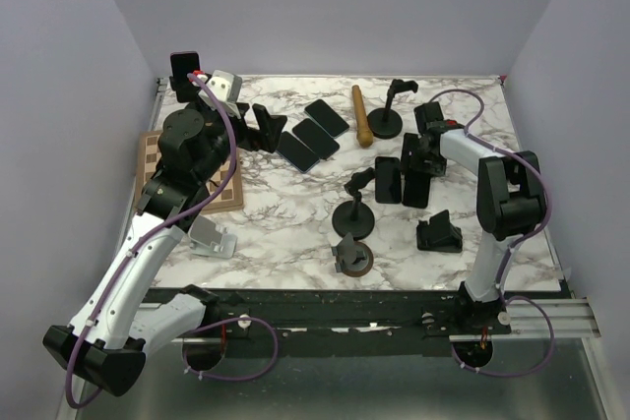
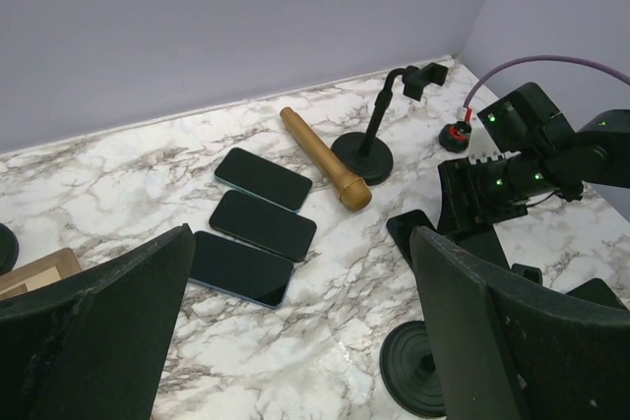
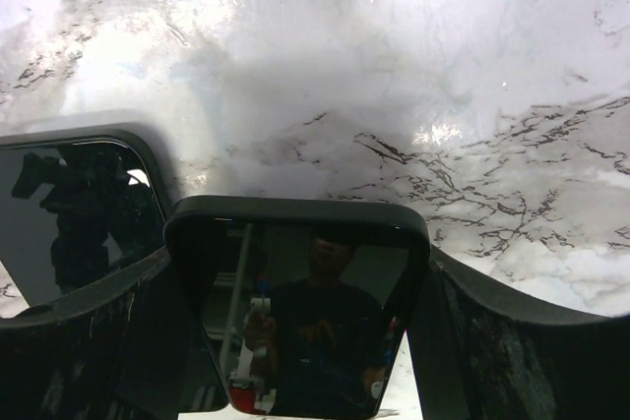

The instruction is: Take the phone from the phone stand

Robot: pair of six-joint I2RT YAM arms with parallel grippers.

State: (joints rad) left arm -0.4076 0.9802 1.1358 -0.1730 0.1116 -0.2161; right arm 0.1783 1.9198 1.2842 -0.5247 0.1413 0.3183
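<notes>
White marble table (image 1: 285,228): three dark phones (image 2: 263,225) lie flat side by side just ahead of the left gripper (image 1: 266,127), a wooden rod (image 2: 325,158) and black round-based stand (image 2: 362,156) beyond them.

The left arm stretches far forward, its left gripper (image 2: 302,243) spread wide with jaws well apart, while the right arm folds at the elbow, right gripper (image 3: 300,341) angled downward, jaws clamping the phone (image 3: 295,272).

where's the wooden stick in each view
Top external: wooden stick lies upper centre, nearly front to back.
Left wrist: upper centre, lying diagonally.
Right wrist: not in it.
Shared landmark: the three flat phones just left of it.
</notes>
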